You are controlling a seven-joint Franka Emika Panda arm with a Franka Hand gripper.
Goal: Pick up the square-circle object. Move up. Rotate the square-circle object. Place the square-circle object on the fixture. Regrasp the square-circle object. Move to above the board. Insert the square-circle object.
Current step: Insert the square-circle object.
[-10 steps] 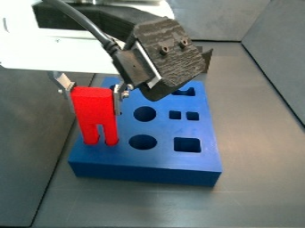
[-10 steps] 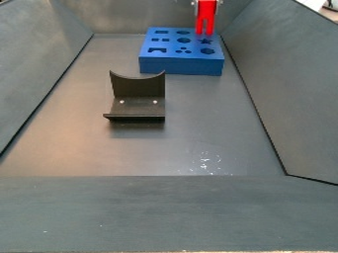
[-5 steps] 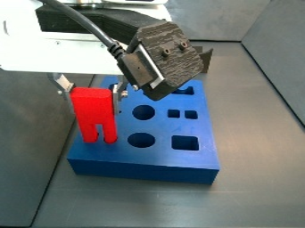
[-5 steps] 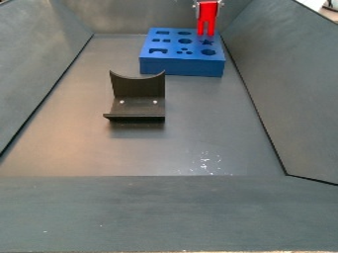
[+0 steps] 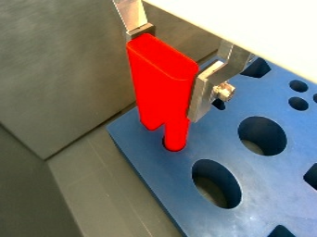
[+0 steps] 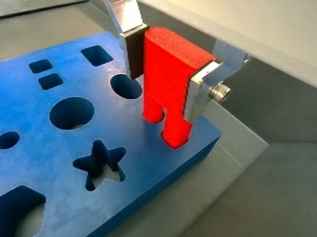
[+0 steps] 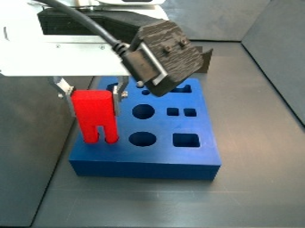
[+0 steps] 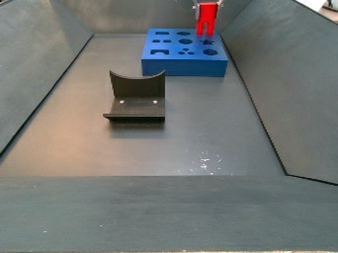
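I see the gripper closed on the red piece, held upright over the board's left edge at mid-frame in a side view. In a side view, the fixture stands left of centre, well apart from the board.

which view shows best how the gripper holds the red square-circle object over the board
A wrist view: the gripper clamps the square-circle object between both silver fingers, lobes in the mouths of two board holes. A side view shows both fingers too; another shows it tiny and distant.
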